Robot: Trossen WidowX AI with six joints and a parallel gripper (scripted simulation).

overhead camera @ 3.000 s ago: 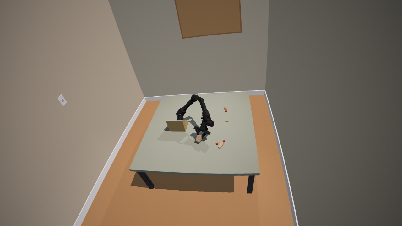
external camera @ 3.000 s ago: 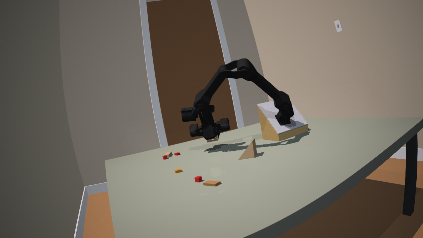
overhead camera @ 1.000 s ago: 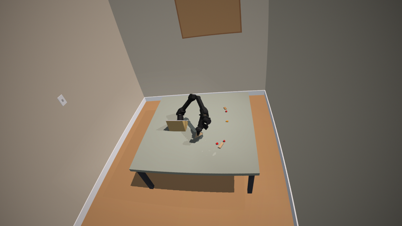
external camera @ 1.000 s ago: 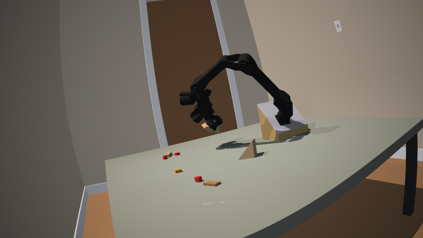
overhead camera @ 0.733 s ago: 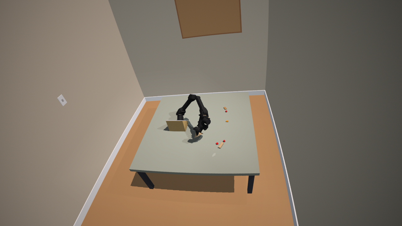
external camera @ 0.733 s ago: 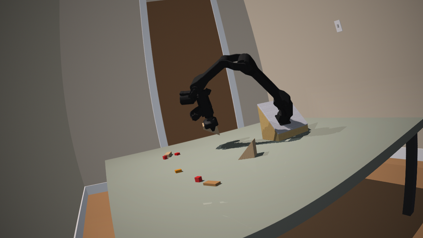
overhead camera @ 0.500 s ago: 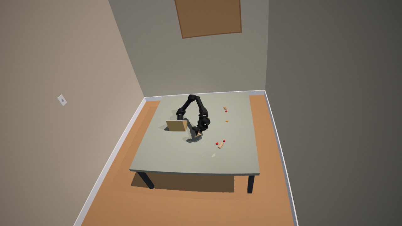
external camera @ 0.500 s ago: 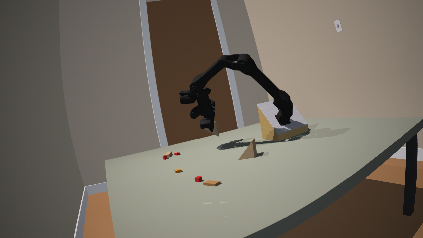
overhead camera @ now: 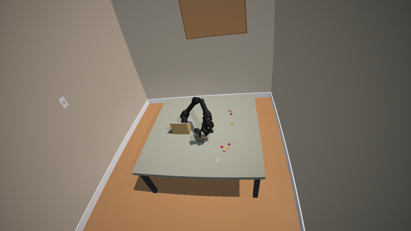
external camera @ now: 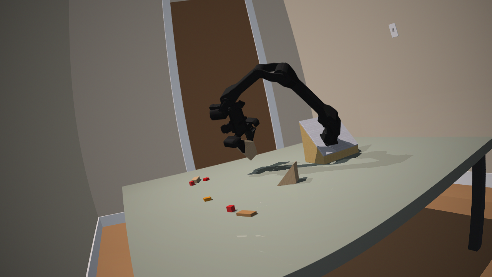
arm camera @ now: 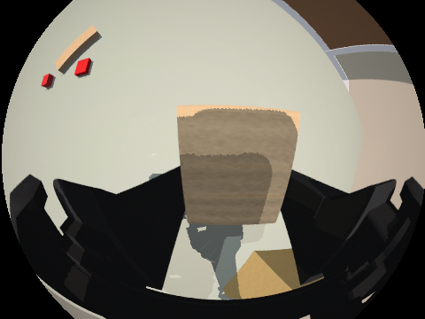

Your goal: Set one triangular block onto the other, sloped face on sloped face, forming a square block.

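A grey-green table (external camera: 344, 213) with dark legs stands in the corner of a room with beige and grey walls, an orange-brown floor and a brown door (external camera: 213, 69) behind it. The black arm (external camera: 295, 85) rises from a tan wedge-shaped base (external camera: 309, 148) with a grey top, bends over in an arch and comes down toward the middle of the table.

The gripper (external camera: 246, 139) is closed on one wooden triangular block (external camera: 250, 148) and holds it in the air, clear above the table, with one corner of the block pointing down. In the wrist view this held block (arm camera: 236, 166) fills the space between the two dark fingers, and a broad flat face of it looks to the camera.

The second triangular block (external camera: 290, 175) rests on the table with its point up, in front of the base and lower right of the held block in the exterior view. The two blocks are apart and do not touch.

Further from the base lie small things, well apart from both blocks: a flat brown piece (external camera: 246, 213) beside a red cube (external camera: 230, 207), a small orange piece (external camera: 206, 198), and a small tan piece (external camera: 196, 179) between two more red cubes (external camera: 205, 178).
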